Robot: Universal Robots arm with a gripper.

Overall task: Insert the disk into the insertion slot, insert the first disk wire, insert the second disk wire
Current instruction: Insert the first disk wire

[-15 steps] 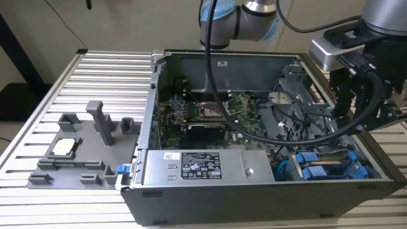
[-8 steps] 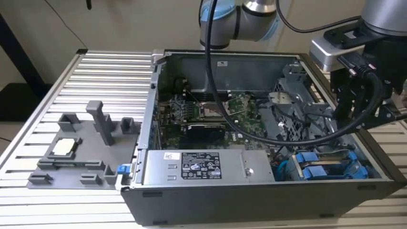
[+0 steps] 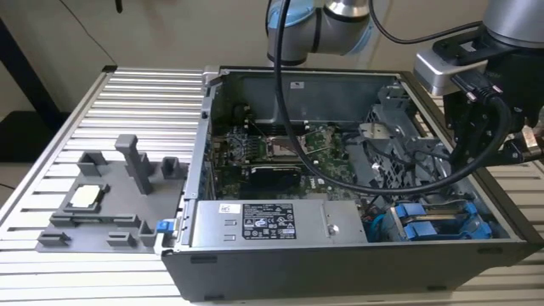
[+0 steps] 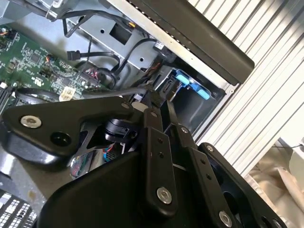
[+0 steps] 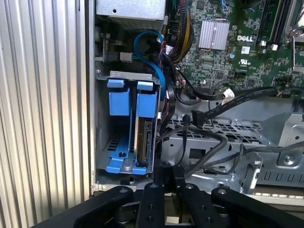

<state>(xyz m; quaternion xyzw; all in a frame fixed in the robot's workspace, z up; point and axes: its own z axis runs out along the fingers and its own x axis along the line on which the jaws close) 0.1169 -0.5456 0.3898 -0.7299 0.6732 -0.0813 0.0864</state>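
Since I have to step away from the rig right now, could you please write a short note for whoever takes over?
Claw: beside the cage, near the disk's end.
Disk: in its blue carrier, seated in the cage next to another blue carrier.
Done: disk insertion, by the look of it.
Left: apparently both wire steps. A black plug hangs unplugged by the cage, and no wire can be seen plugged into the disk.

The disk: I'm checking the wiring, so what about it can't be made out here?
First wrist view: the disk sits edge-on in the insertion slot; the neighbouring carrier and slot wall hide its faces.
Second wrist view: the claw covers most of it.
Exterior view: its connections too small to tell.
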